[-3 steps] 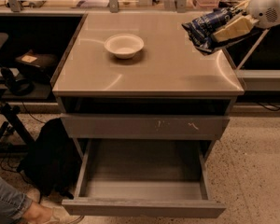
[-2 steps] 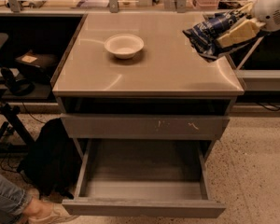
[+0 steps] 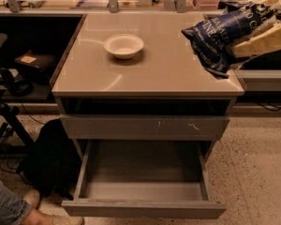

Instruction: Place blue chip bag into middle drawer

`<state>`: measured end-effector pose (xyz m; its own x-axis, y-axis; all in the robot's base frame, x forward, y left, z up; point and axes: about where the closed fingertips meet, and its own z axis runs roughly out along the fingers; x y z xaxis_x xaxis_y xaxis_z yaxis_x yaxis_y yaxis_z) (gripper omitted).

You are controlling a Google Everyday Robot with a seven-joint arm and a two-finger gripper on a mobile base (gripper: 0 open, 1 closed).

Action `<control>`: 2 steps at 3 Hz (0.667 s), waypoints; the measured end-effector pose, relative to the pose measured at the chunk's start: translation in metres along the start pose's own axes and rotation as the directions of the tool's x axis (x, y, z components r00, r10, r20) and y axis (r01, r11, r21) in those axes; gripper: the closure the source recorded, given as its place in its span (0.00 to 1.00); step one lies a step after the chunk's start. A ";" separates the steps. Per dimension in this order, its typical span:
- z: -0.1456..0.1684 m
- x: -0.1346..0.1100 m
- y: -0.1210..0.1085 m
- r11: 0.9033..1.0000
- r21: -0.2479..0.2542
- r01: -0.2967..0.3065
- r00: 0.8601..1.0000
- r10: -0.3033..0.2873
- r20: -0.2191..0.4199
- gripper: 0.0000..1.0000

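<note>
Item: blue chip bag (image 3: pixel 222 36). Location: over the right front corner of the counter (image 3: pixel 154 74), held up off it; whether its lowest crease brushes the surface cannot be told

Change noted: over the last second the bag has drifted slightly rightward and higher, toward the counter's edge. Judgement: carry under way, release not yet due, since the bag is not yet over the drawer below

Item: gripper (image 3: pixel 253 34). Location: far right, entering from the frame edge. Fingers (image 3: pixel 262 41) pale cream, clamped on the bag's right half, foil crumpled between them; they hold nothing else

Item: middle drawer (image 3: pixel 143 209). Pulled fully out beneath the counter, plain front, grey inside bare. Well apart from the bag, below and to its left

Item: scratched drawer front (image 3: pixel 145 127). Closed, just above the open drawer

Item: white bowl (image 3: pixel 123 45). Upright on the counter, left of centre, well clear of the bag

Remaining, by judgement: lower the bag forward and down into the open drawer, then part the fingers
</note>
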<state>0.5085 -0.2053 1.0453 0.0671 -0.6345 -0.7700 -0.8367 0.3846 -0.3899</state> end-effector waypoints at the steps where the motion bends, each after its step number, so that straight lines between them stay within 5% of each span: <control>1: 0.000 0.001 0.000 1.000 0.000 -0.001 1.000 0.001 -0.002 1.00; 2: 0.008 0.018 0.019 1.000 -0.001 -0.028 1.000 0.028 -0.002 1.00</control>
<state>0.4979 -0.2036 1.0199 0.0429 -0.6251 -0.7793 -0.8390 0.4010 -0.3679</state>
